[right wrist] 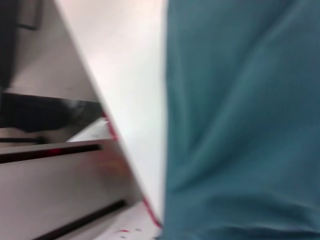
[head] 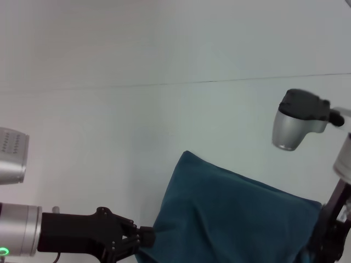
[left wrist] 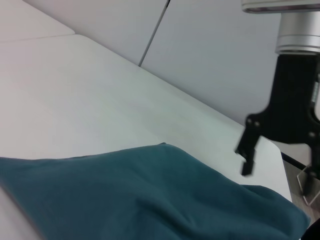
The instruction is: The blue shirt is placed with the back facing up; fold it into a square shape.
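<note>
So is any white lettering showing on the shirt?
No, the shirt shows only plain teal-blue cloth in the head view.

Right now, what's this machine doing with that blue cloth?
It is a two-armed robot folding a blue shirt on a white table. The left gripper is at the shirt's left edge and seems to be pinching the cloth there. The right gripper is at the shirt's right side with its fingers apart. The shirt already lies bunched into a smaller, roughly rectangular shape near the table's front edge, plain side up, with some wrinkles.
</note>
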Action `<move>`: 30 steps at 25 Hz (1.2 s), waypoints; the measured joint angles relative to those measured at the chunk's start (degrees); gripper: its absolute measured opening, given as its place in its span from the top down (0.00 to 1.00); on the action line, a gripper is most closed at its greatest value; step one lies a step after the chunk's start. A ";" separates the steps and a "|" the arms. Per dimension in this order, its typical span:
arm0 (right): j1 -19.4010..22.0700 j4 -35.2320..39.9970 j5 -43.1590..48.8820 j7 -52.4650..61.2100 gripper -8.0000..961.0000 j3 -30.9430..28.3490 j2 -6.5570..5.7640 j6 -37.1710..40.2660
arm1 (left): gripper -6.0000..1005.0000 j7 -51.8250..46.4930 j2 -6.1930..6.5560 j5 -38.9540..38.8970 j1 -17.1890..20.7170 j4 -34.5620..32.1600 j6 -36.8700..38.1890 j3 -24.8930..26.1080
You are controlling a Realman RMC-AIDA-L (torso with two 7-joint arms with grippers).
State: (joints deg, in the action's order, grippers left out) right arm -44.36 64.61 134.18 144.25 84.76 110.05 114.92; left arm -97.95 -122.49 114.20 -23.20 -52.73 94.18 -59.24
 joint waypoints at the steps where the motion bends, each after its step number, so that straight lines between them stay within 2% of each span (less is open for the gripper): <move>1: -0.05 0.53 2.02 0.62 0.04 -0.57 -0.04 -0.01 | 0.92 -0.05 0.02 0.01 -0.01 -0.01 0.04 -0.01; 4: -0.34 1.53 6.40 1.41 0.04 -2.90 -0.04 0.00 | 0.92 -0.13 0.09 0.03 -0.07 -0.02 0.15 0.01; 8: -0.26 4.81 5.51 1.00 0.05 -4.79 -0.01 -0.02 | 0.92 -0.14 0.08 0.06 -0.10 0.04 0.19 0.00; 12: -0.45 6.92 2.50 0.89 0.05 -3.68 0.36 -0.03 | 0.92 -0.42 0.06 0.06 -0.10 0.04 0.11 0.00; 15: -0.63 9.06 1.09 0.93 0.07 -2.47 1.11 -0.28 | 0.92 -0.59 0.06 0.06 -0.13 -0.01 0.01 0.00; 21: -0.78 12.52 1.25 0.74 0.15 -0.04 3.52 -0.62 | 0.92 -0.66 0.06 0.06 -0.16 0.00 0.02 0.00; 26: -0.95 13.84 7.88 0.07 0.22 0.64 7.01 -0.80 | 0.92 -0.38 -0.11 0.06 -0.18 0.11 -0.16 -0.01; 28: -1.03 14.37 10.77 -0.72 0.30 0.58 8.72 -0.87 | 0.92 -0.28 -0.15 0.06 -0.18 0.16 -0.39 0.00; 30: -1.18 14.49 11.91 -1.21 0.39 0.61 9.59 -1.11 | 0.92 -0.27 -0.19 0.06 -0.18 0.17 -0.56 0.00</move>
State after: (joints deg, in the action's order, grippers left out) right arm -45.54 79.10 146.09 143.04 85.38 119.64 113.82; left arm -98.21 -122.69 114.26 -23.38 -52.57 93.61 -59.24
